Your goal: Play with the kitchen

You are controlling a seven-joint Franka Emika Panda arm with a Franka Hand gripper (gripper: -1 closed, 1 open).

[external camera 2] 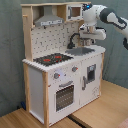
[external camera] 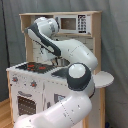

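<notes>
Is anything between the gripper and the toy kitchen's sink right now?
Nothing visible blocks it. In the second exterior view the gripper hangs above the sink, with the black faucet beside it toward the second exterior view's left, not underneath. The first exterior view hides this gap behind the arm.

Upright white-and-wood kitchen (external camera 2: 60, 75), oven shut

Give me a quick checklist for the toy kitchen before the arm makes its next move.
1. Hand over the sink, beside the black faucet: ok.
2. Hand open or shut: cannot tell.
3. Hand apart from the faucet: cannot tell.
4. Hob free of loose items: ok.
5. Oven door closed: ok.
6. Kitchen standing upright: ok.
</notes>
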